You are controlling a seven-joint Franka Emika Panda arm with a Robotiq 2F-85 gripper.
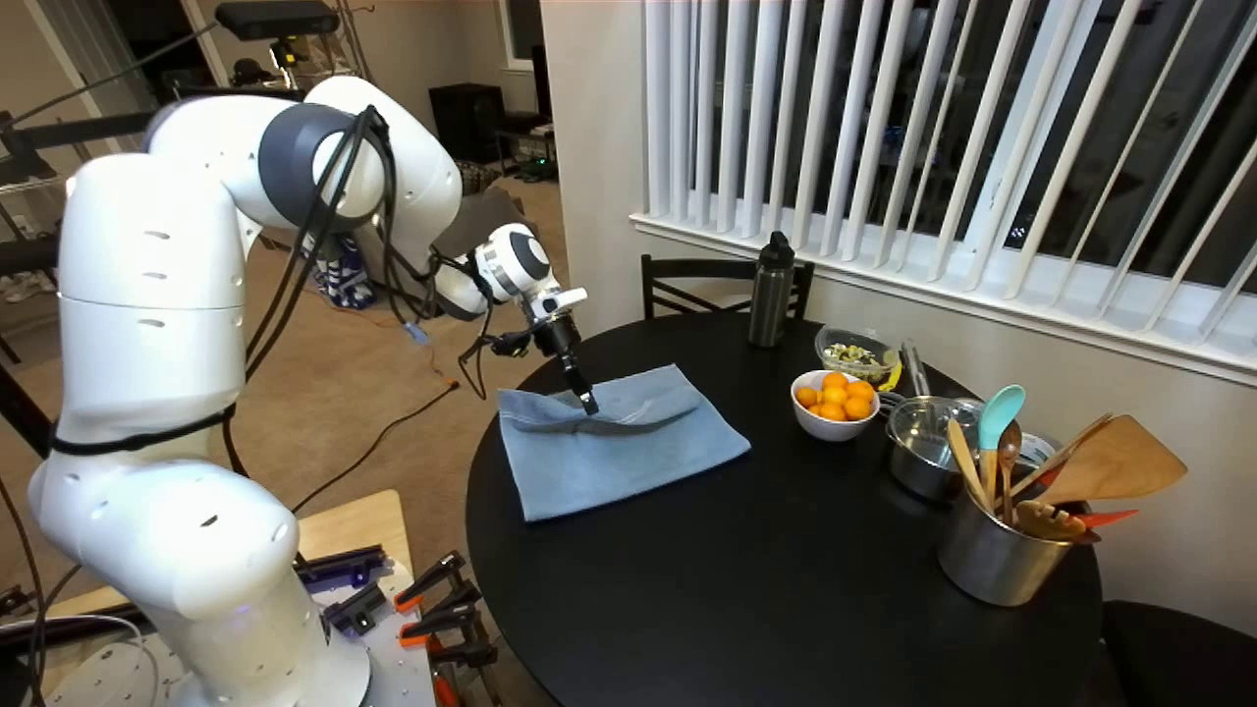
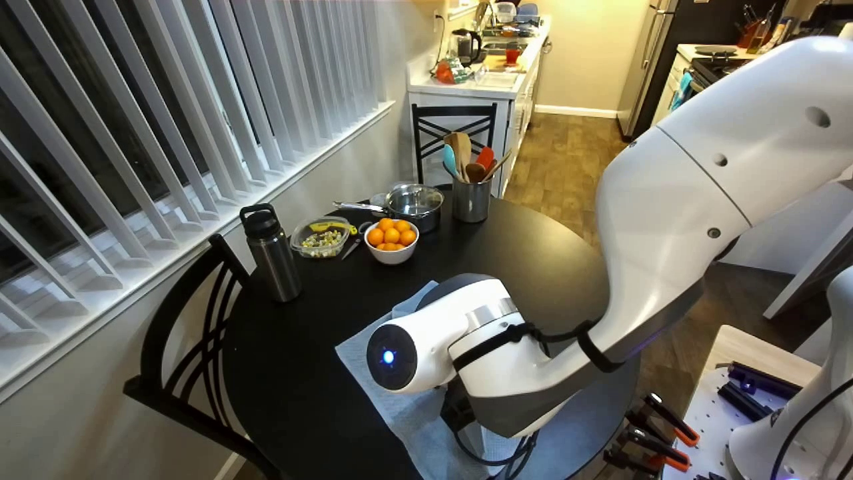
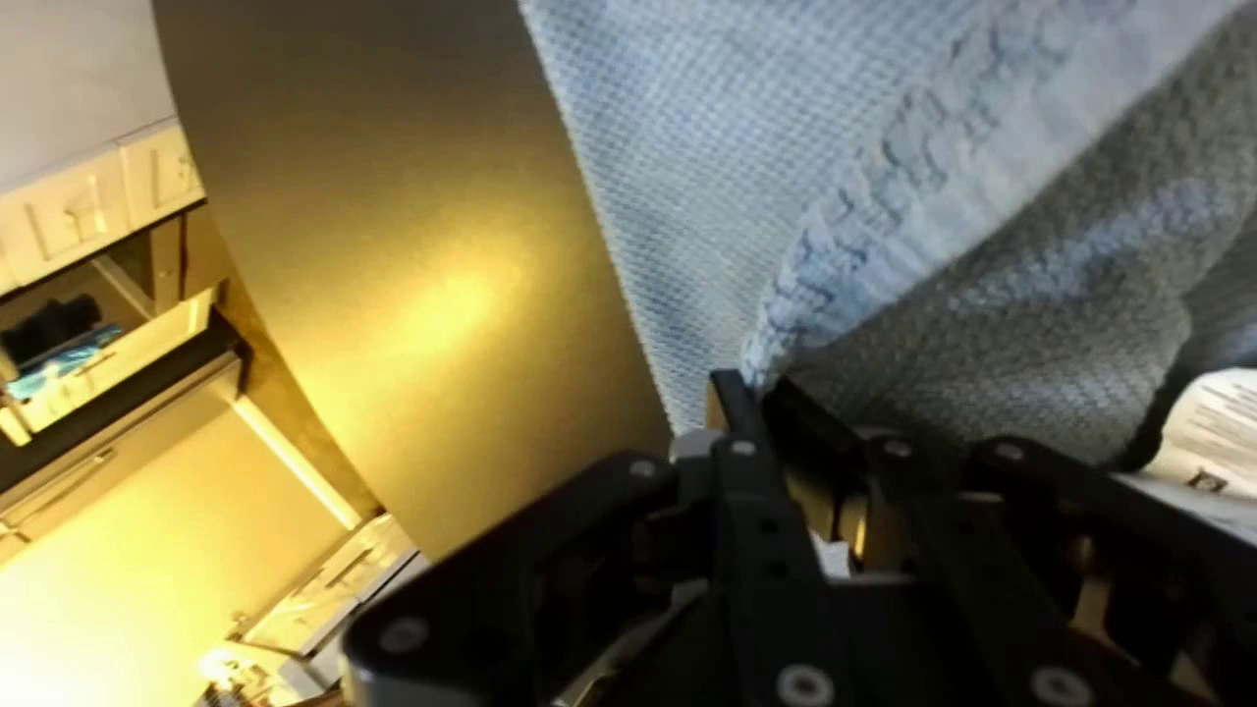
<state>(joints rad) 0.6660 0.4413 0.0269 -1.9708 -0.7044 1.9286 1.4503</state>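
1. The light blue towel (image 1: 628, 471) lies near the edge of the round black desk (image 1: 786, 589); my end effector (image 3: 758, 388) pinches its hem, fingers pressed together on the cloth.
2. I judge the work to be part-way: the hem is secured and a strip stands up as a loose, sagging flap with shadow beneath, while the rest lies spread out.
3. What is left, as I judge it, is the flap itself: it is not yet laid flat, nor let go.
4. In an exterior view my own arm (image 2: 656, 220) hides the end effector and part of the towel.
5. Apart from the towel, the desk carries a steel water bottle (image 1: 771, 304), a white bowl (image 1: 833, 430) of oranges (image 1: 835, 398), a clear plastic container (image 2: 318, 253) of chopped-looking food, a saucepan (image 1: 921, 479) and a metal utensil holder (image 1: 997, 562) with a wooden spatula (image 1: 1124, 463).
6. Around me I see black chairs (image 1: 687, 266), vertical blinds (image 1: 656, 108), a kitchen counter (image 2: 426, 85) and a refrigerator (image 2: 643, 67).
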